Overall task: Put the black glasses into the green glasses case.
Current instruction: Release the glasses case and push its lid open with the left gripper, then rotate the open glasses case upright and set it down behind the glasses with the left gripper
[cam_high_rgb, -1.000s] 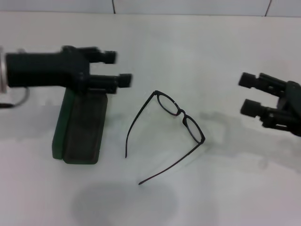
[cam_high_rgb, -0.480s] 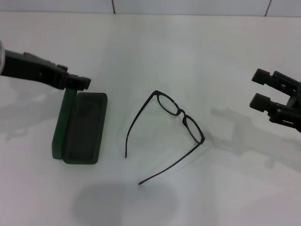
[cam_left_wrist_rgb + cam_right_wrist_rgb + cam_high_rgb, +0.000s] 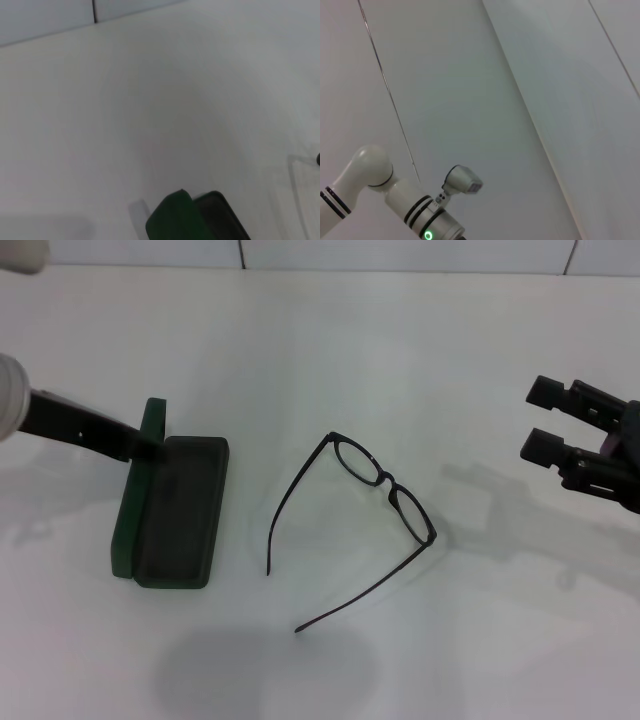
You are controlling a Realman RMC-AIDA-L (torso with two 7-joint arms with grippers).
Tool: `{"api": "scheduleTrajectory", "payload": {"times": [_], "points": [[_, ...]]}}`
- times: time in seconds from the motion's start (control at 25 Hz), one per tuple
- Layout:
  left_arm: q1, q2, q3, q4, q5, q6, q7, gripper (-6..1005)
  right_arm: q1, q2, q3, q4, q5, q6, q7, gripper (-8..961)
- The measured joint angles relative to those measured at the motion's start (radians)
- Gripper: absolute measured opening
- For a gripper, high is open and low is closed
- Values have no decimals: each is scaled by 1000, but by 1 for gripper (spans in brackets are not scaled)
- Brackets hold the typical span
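The black glasses (image 3: 383,481) lie unfolded on the white table (image 3: 400,340) in the middle of the head view, temple arms pointing toward me. The green glasses case (image 3: 178,512) lies open to their left, lid standing along its left side, dark lining empty. The case's end also shows in the left wrist view (image 3: 175,220). My left gripper (image 3: 140,444) shows only as a black bar reaching in from the left edge, its tip at the far end of the case lid. My right gripper (image 3: 543,420) hovers open and empty at the right, well clear of the glasses.
Tiled wall seams run along the table's back edge (image 3: 240,255). The right wrist view shows only wall and a white arm section with a green light (image 3: 427,234).
My left arm has drawn back to the left, off from above the case, uncovering it. My right gripper drew back to the right, then came in a little.
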Motion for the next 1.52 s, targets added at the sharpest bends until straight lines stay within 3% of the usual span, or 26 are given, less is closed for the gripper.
{"api": "scheduleTrajectory", "payload": {"times": [0.4, 0.96, 1.16, 1.4, 1.52], "points": [[-22, 0, 47, -86, 56, -19, -8, 679, -9, 6, 0, 0, 0, 1, -1, 836], [-34, 3, 120, -89, 103, -19, -29, 607, -9, 6, 0, 0, 0, 1, -2, 835], [-49, 3, 122, -83, 100, -19, -20, 371, -9, 7, 0, 6, 0, 1, -2, 835], [-67, 3, 117, -81, 97, -19, -3, 199, -13, 7, -1, 8, 0, -1, -8, 834], [-84, 4, 113, -74, 97, -19, 11, 199, -24, 7, -1, 5, 0, -6, -14, 834]]}}
